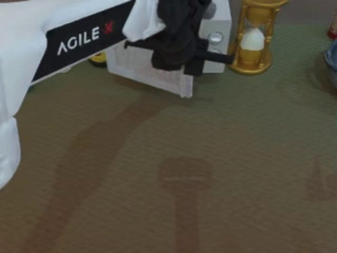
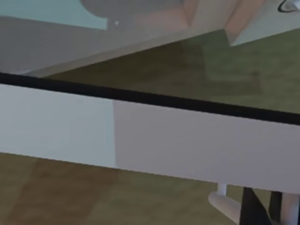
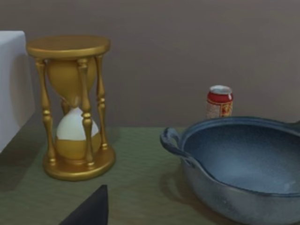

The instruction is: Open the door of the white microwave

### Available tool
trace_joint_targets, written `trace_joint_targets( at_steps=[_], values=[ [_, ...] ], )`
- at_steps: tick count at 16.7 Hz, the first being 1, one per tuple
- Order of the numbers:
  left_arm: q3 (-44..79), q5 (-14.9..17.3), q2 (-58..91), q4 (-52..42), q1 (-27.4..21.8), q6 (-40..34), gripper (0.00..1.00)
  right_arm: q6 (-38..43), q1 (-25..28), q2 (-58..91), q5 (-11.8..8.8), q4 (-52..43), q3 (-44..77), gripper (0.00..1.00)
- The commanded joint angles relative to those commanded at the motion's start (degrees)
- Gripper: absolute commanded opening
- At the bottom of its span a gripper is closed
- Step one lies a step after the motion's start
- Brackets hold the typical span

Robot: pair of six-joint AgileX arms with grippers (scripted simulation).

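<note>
Left arm [image 1: 79, 37] over white microwave [image 1: 218, 21], fingers' state unclear, door [image 1: 158, 71] swung ajar (mesh window pale), silver knob [image 1: 215, 38].

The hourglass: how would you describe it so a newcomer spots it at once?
Find the white microwave at the table's far edge, where the left gripper is at the door. Just right of the microwave stands the hourglass. It is the only gold piece, with turned posts and white sand in its lower bulb, unlike the grey pot and red can farther right.
</note>
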Motion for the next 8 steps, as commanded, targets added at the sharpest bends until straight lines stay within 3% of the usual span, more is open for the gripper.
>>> trace_joint_targets(
  at_steps=[8],
  values=[
    [-6.3,2.3,-4.1,3.0,1.1,4.9,0.00,0.0,0.0,0.0,0.0,0.0,0.0,1.00]
  ],
)
